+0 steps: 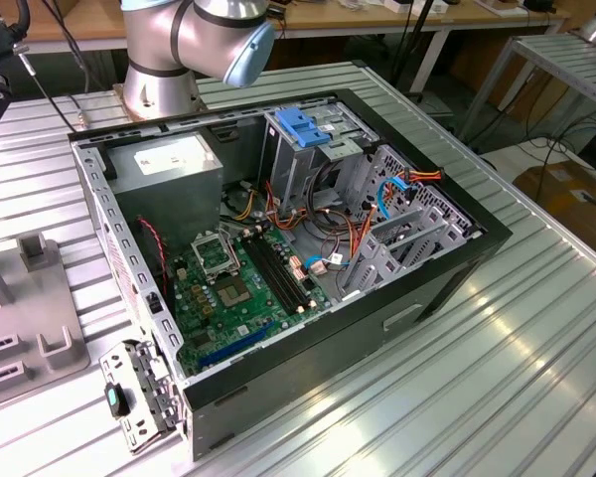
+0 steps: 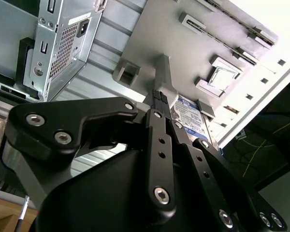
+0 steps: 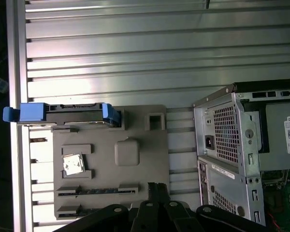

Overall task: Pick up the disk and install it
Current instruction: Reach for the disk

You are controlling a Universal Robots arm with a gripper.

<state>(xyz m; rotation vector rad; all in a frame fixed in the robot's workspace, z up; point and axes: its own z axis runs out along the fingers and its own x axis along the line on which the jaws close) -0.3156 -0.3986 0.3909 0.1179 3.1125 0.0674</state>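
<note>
"Blue-framed disk (image 3: 63, 113) lifted yet?"

"No. It stands on edge in the grey holder plate (image 3: 140, 169) beside the computer case (image 3: 222, 135). Nearby, the fingers (image 2: 157, 111) hover pressed together, empty. Picking and installing are both undone."

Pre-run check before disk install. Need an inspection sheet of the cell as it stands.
Surface: ribbed metal table, carrying the open computer case and a grey fixture plate.
Job's things: the disk stands on edge in a slot at the plate's edge, not gripped.
Clutter: a small chip sits in a plate pocket.
Gripper: the gripper is over the fixture plate, apart from the disk.
Cables: blue cables and red, orange and yellow wires inside the case by the drive cage.
Surroundings: arm base on the table behind the case; wooden bench beyond.
</note>
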